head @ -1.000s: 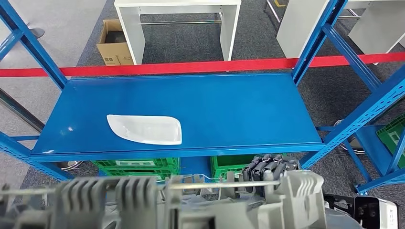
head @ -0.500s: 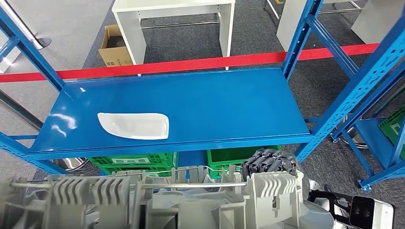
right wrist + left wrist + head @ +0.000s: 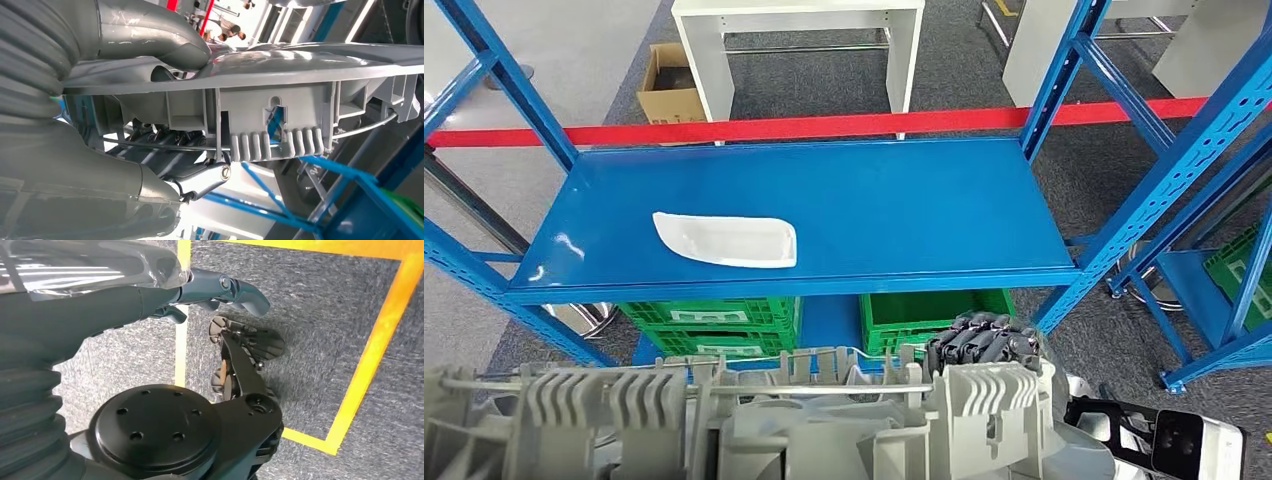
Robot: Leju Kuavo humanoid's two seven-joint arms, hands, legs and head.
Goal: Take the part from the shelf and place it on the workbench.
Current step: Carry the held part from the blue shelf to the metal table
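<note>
The right hand [image 3: 984,340] curls its dark fingers [image 3: 969,338] over the top edge of the large grey ribbed part [image 3: 804,420], carrying it clear in front of the blue shelf [image 3: 874,220], presumably for transport to the workbench. A white tray [image 3: 726,240] lies on that shelf. The left hand [image 3: 215,290] does not touch the part; its fingers look loosely curled.

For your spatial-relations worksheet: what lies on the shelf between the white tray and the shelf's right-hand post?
Nothing: in the head view, the blue shelf is bare from the white tray to the post.

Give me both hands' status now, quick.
Left hand: empty; fingers extended, no grip visible.
Right hand: holds the grey part, fingers over its far edge.
</note>
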